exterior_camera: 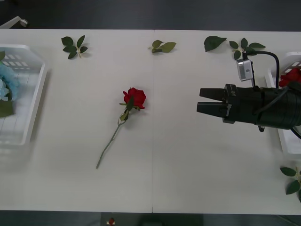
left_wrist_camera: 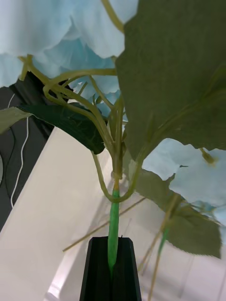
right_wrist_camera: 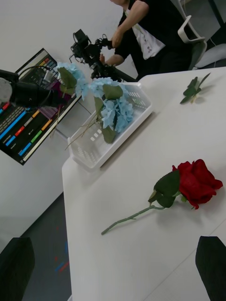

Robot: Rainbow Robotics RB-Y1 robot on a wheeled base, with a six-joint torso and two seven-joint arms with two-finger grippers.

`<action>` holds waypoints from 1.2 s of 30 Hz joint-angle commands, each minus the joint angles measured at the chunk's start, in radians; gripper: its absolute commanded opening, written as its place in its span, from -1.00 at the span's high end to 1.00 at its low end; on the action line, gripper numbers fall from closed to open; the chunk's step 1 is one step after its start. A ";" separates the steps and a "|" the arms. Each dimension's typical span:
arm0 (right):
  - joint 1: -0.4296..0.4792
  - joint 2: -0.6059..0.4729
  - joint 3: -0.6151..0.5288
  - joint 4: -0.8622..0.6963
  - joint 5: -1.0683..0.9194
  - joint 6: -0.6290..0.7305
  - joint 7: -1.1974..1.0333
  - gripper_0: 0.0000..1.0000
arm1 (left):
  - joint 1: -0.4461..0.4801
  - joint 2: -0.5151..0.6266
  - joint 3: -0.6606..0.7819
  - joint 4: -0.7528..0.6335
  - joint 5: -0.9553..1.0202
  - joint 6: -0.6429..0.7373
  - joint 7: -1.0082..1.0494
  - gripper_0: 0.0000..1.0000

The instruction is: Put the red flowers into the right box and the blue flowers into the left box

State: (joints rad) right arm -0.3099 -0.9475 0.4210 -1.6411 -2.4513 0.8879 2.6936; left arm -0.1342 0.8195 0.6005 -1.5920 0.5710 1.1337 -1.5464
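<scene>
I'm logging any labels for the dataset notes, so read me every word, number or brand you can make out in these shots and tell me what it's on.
No text can be read.
The monitor behind the left box shows coloured bars and lines, too small and blurred to read.
The red flower, the right box and the table carry no visible lettering.

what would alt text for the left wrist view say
The left claw, black fingers shut, pinches the green stem of a blue flower rising from it. Pale blue petal clusters and large green leaves crowd the space beyond, over a white surface.
</scene>
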 commanded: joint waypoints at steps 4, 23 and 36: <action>-0.020 -0.039 0.024 -0.022 -0.003 0.019 0.012 -1.00 | -0.007 0.020 -0.084 0.150 0.000 -0.203 -0.052 1.00; -0.084 -0.059 0.059 -0.023 0.097 0.023 0.012 -1.00 | 0.007 0.020 -0.182 0.147 0.035 -0.206 -0.055 -0.29; -0.084 -0.060 0.059 -0.023 0.098 0.036 0.012 -1.00 | 0.100 0.020 0.015 -0.195 0.211 0.144 -0.075 -0.90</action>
State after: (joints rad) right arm -0.3798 -0.9772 0.4953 -1.6413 -2.3561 0.9241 2.6936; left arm -0.0244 0.8195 0.5805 -1.7085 0.7731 1.2133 -1.6054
